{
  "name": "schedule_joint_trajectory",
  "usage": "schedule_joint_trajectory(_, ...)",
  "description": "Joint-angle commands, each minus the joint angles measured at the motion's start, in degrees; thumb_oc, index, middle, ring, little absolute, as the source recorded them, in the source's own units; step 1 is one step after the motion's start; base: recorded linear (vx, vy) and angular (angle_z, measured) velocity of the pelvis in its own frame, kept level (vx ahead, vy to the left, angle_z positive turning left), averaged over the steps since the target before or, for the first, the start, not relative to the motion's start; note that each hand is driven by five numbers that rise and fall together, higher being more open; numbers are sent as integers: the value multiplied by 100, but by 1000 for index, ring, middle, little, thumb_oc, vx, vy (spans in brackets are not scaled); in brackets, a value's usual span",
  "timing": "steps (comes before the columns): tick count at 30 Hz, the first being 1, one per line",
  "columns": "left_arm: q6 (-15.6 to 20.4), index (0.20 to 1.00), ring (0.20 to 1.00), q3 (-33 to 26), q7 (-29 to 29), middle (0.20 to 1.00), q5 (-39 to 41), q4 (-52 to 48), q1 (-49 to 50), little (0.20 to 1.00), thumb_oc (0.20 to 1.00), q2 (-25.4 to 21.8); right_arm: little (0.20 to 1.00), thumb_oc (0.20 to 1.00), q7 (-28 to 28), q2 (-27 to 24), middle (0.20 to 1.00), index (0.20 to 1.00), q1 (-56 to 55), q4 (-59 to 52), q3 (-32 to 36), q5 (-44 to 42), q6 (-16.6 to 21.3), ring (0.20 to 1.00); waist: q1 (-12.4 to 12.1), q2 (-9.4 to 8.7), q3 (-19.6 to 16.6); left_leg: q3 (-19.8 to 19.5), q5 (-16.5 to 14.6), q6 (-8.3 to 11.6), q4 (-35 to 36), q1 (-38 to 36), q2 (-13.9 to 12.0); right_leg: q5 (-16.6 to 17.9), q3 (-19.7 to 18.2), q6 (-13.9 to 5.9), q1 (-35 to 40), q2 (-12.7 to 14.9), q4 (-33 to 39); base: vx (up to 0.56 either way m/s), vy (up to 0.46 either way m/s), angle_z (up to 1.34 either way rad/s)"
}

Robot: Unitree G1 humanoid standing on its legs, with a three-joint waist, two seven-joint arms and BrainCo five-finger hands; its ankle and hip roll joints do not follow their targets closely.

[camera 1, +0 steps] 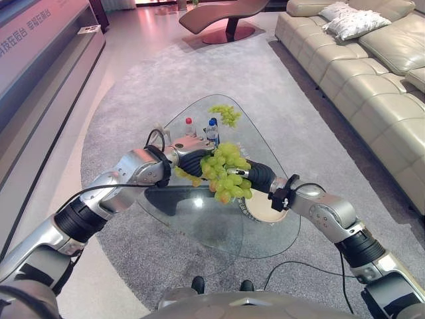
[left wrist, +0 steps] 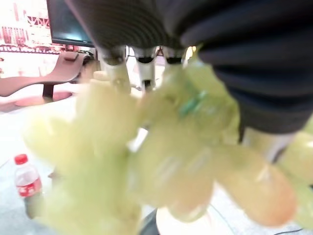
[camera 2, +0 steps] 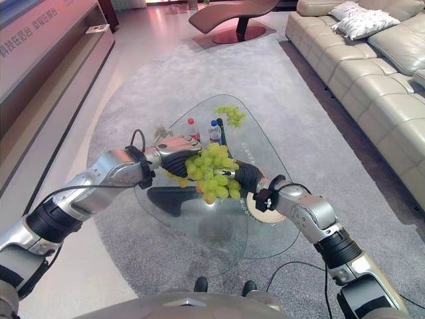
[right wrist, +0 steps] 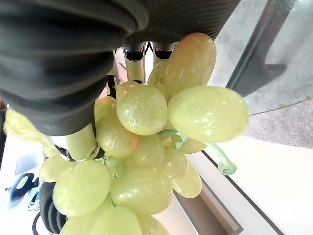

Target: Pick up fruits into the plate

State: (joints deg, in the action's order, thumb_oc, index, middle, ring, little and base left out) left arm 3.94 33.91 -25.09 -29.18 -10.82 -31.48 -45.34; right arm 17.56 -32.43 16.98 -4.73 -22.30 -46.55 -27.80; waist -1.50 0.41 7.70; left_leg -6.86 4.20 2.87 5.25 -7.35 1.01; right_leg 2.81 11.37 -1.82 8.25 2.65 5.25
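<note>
A large bunch of green grapes [camera 1: 226,171] is hanging in the air above the glass table [camera 1: 199,219], between both hands. The left hand [camera 1: 188,159] is opening its fingers, and the right hand [camera 1: 255,176] has its fingers curled round it. The plate [camera 1: 265,209] is sitting below, near the table's right edge. A second grape bunch [camera 1: 226,114] is lying at the far corner, beside two bottles [camera 1: 201,129].

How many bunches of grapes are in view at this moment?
2. One bunch of grapes is held up between the left hand and right hand above the plate; the second bunch lies at the glass table's far end.
</note>
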Motion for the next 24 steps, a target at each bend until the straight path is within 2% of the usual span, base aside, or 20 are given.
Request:
schedule_joint_trajectory(1, 80, 1000, 1000, -229, 181, 1000, 318, 16, -424, 1000, 1000, 203, 200, 200, -63, 309, 200, 200, 226, -250, 161, -343, 453, 200, -79, -193, -238, 672, -746, -123, -189, -259, 74, -223, -117, -409, 152, 145, -55, 0, 0, 0)
schedule_joint_trajectory(10, -30, 1000, 1000, -636, 427, 1000, 676, 205, 249, 1000, 1000, 190, 200, 200, -85, 390, 200, 200, -213, -25, 569, -511, 843, 200, -108, -175, -228, 717, -748, -126, -191, -266, 48, -205, -102, -422, 156, 158, -33, 0, 0, 0)
schedule_joint_trajectory(17, 184, 1000, 1000, -1106, 715, 1000, 982, 457, 1064, 1000, 1000, 89, 200, 200, 74, 463, 200, 200, -689, 194, 1017, -949, 1133, 200, -171, -164, -202, 720, -739, -124, -186, -274, 29, -196, -56, -430, 173, 171, -25, 6, 1, 0)
schedule_joint_trajectory(24, 73, 1000, 1000, -1411, 869, 1000, 1536, 737, 1537, 1000, 1000, 240, 200, 200, 9, 680, 200, 200, -955, 473, 1327, -1142, 1436, 200, -205, -149, -194, 726, -780, -119, -142, -347, -7, -240, -24, -444, 215, 169, -25, 26, 2, 0)
